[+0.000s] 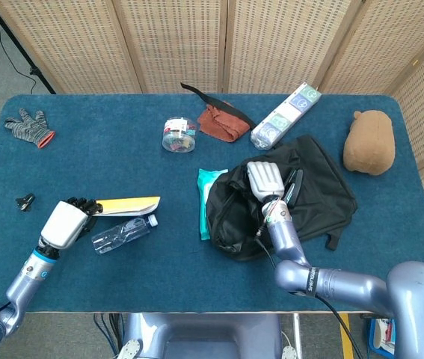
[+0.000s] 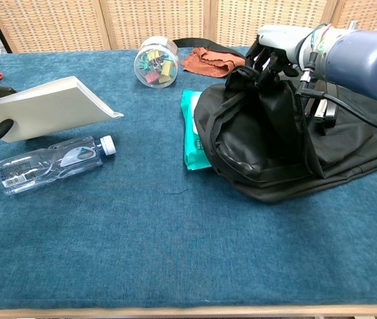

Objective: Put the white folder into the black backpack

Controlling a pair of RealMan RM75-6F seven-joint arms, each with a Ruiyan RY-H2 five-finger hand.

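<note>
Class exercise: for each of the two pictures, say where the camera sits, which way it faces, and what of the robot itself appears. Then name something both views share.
Head view: high above the near table edge, looking steeply down; shows both arms, left hand and right hand.
Chest view: low at the near edge, looking across the table; shows the right hand and forearm.
Shared: black backpack, white folder, water bottle.

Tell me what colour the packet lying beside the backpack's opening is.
Teal with white print; the packet shows best in the chest view.
</note>
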